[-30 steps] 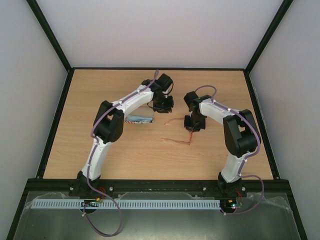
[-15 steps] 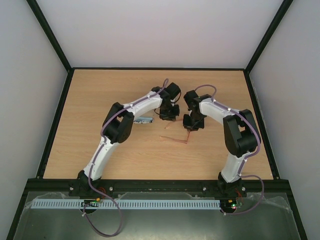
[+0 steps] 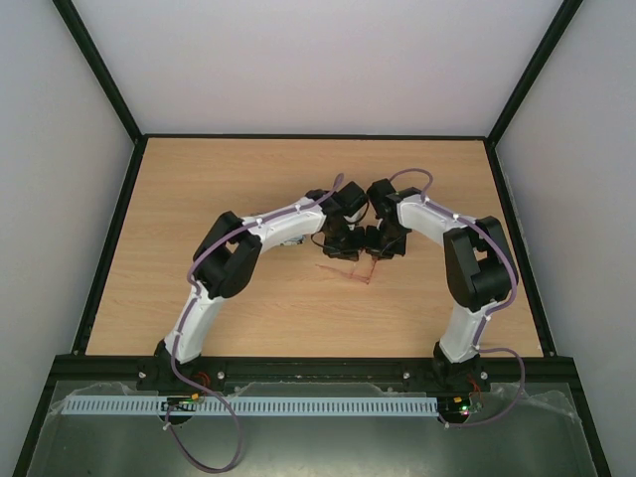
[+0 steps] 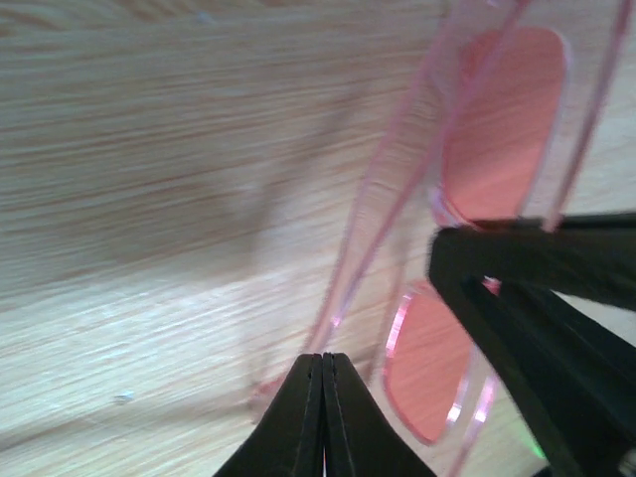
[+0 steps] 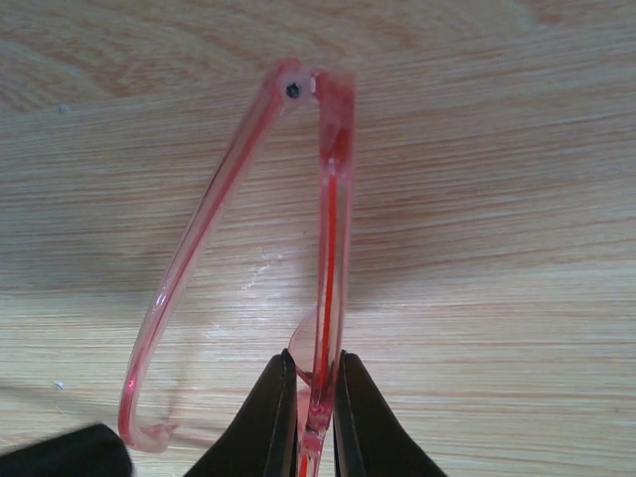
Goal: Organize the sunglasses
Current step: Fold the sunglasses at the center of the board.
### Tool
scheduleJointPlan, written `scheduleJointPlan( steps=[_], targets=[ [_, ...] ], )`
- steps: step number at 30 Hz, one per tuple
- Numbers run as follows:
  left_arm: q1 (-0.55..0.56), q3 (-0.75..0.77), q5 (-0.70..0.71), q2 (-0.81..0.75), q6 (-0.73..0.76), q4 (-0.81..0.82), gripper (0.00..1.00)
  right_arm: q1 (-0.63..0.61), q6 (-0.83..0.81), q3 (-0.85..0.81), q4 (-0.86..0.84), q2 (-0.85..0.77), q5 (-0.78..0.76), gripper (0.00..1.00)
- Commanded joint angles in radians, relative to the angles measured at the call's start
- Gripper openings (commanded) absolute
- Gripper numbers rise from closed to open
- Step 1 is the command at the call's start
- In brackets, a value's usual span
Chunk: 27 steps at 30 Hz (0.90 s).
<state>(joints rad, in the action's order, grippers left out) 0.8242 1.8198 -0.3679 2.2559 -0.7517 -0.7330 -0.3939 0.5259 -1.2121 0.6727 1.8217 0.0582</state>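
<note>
Tabletop (image 3: 199,189) of pale wood lies open on every side out to its black rim. Both my arms bend inward and meet mid-table. There my right gripper (image 5: 310,397) pinches the sunglasses (image 5: 333,219), translucent red-pink, one temple angled out from its hinge. My left gripper (image 4: 323,383) is pressed closed beside them, holding nothing I can see.

Translucent pink-red sunglasses (image 5: 335,199), red-tinted lenses, pale wood-grain table (image 3: 199,179)
</note>
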Motion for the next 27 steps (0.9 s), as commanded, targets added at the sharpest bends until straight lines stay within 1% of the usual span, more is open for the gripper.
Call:
scheduleJointPlan(
  steps=[1,3,5,7,9,11,18,23,24,27],
  targets=[
    [0.021,-0.03,-0.065,-0.061,-0.025,0.088,0.05,0.001,0.023,0.026,0.003,0.007,0.004,0.05],
    [0.02,-0.054,-0.071,-0.086,-0.031,0.115,0.06,0.001,0.022,0.038,0.001,-0.002,-0.001,0.05],
    [0.015,-0.067,-0.049,-0.101,-0.03,0.091,0.07,0.001,0.022,0.047,0.001,-0.013,-0.005,0.07],
    [-0.003,-0.095,-0.034,-0.126,-0.025,0.071,0.06,0.001,0.021,0.055,0.001,-0.028,-0.008,0.1],
    [-0.027,-0.147,-0.025,-0.178,-0.031,0.087,0.06,0.001,0.021,0.058,0.004,-0.046,-0.009,0.12],
    [-0.049,-0.192,-0.028,-0.233,-0.042,0.107,0.08,0.001,0.019,0.066,0.0,-0.071,-0.009,0.18],
    [-0.07,-0.243,-0.02,-0.348,-0.063,0.086,0.09,0.001,0.028,0.082,0.001,-0.131,0.001,0.27],
    [-0.08,-0.325,-0.019,-0.41,-0.074,0.083,0.09,0.001,0.039,0.075,-0.002,-0.158,0.011,0.28],
    [-0.082,-0.341,-0.017,-0.422,-0.074,0.085,0.09,0.001,0.041,0.075,-0.007,-0.163,0.022,0.33],
    [-0.093,-0.379,-0.014,-0.448,-0.072,0.088,0.09,0.001,0.048,0.07,-0.018,-0.154,0.03,0.57]
  ],
)
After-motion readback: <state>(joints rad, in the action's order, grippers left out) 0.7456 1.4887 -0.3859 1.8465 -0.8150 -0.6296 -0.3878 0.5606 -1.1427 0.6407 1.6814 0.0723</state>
